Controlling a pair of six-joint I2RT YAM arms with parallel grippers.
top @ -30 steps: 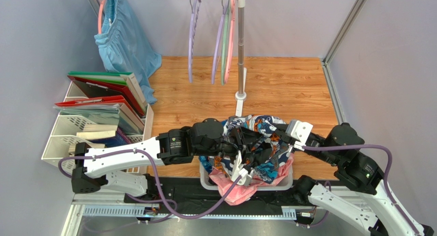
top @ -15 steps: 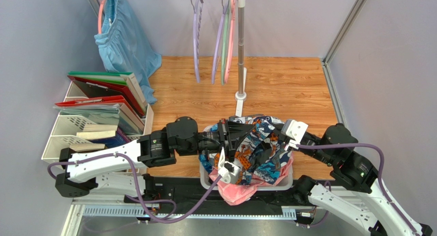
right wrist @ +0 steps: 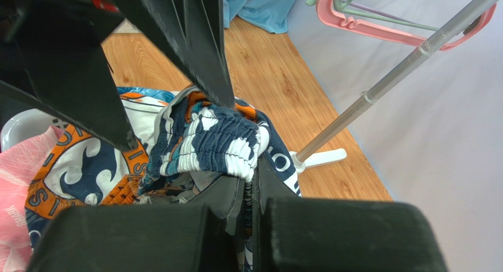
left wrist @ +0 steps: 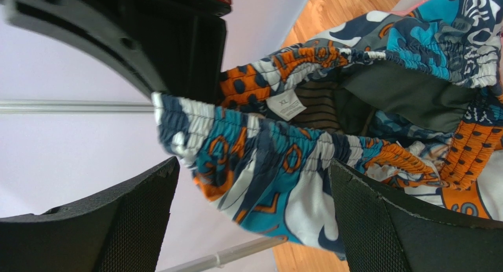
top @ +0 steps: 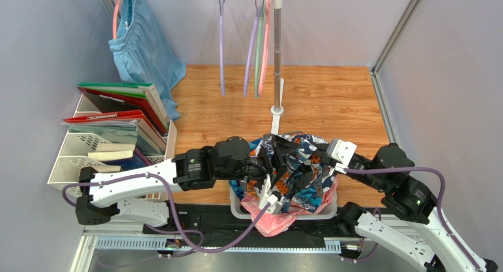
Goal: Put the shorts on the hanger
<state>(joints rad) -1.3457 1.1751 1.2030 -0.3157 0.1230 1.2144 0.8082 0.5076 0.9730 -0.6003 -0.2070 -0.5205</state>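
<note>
The printed shorts (top: pixel 298 166) are bunched above a white basket (top: pixel 236 208) at the near edge. My right gripper (right wrist: pixel 254 189) is shut on their gathered waistband (right wrist: pixel 212 139), with cloth pinched between the pads. My left gripper (left wrist: pixel 254 219) stands wide open. The waistband (left wrist: pixel 277 160) with its XL label hangs across the gap between the pads (left wrist: pixel 136 225), touching neither clearly. From above, the left gripper (top: pixel 276 163) reaches into the shorts from the left and the right gripper (top: pixel 316 166) from the right. A lavender hanger (top: pixel 221 48) hangs edge-on from the back rail.
A pink garment (top: pixel 268 219) spills over the basket's front. Another lavender hanger (top: pixel 251 54) hangs on the rail with pink and green ones beside the rack pole (top: pixel 276 54). Light-blue shorts (top: pixel 141 48) hang at back left. A file rack (top: pixel 112 136) stands left.
My left gripper closed, then opened wide. Its arm drew back left and came forward again into the shorts. The lavender hanger swung and now hangs edge-on. The right gripper kept its hold.
</note>
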